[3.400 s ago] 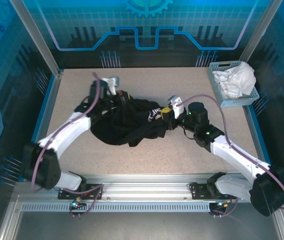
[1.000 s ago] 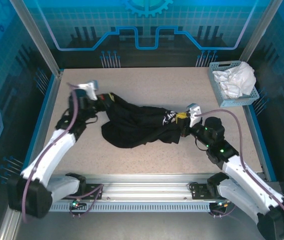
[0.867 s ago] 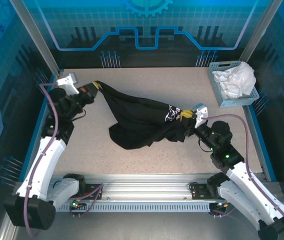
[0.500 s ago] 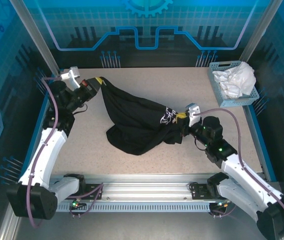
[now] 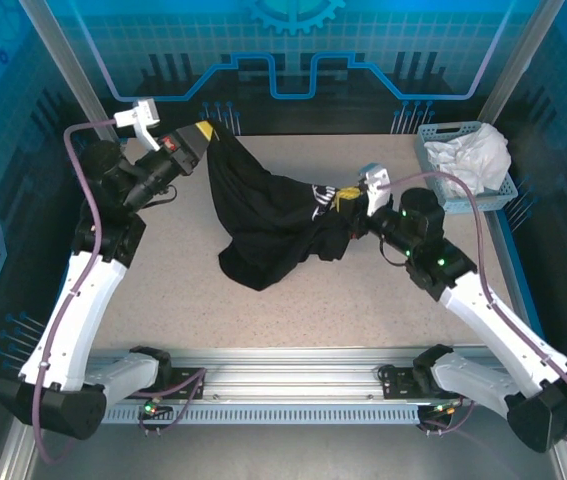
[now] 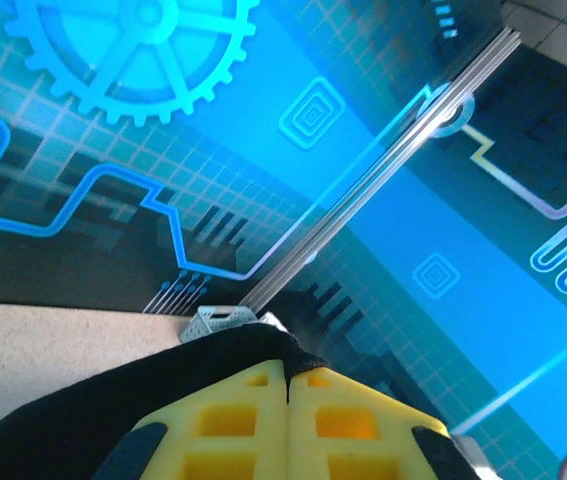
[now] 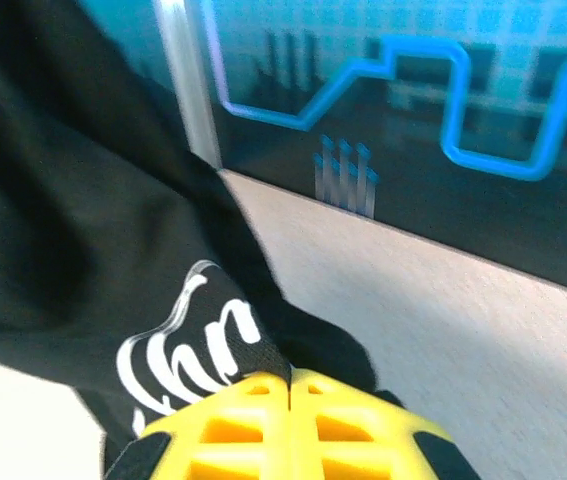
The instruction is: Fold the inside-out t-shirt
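Note:
The inside-out t-shirt [image 5: 268, 215] is black with a small white printed graphic [image 5: 321, 200] and hangs stretched between both arms above the table, its lower folds sagging toward the surface. My left gripper [image 5: 203, 132] is raised at the back left, shut on one bunched edge of the t-shirt [image 6: 163, 400]. My right gripper [image 5: 348, 198] is at mid-right, shut on the cloth beside the graphic [image 7: 193, 360]. In both wrist views the yellow fingers [image 6: 233, 420] [image 7: 253, 425] meet with black fabric pinched at their tips.
A light blue basket [image 5: 433, 175] holding a white cloth garment [image 5: 471, 158] stands at the back right corner. Blue-edged walls and metal posts [image 5: 73, 75] close in the table [image 5: 363, 300].
Both grippers have risen with the t-shirt; the left moved up and toward the back wall, the right lifted and moved slightly back. The cloth hangs more steeply than before.

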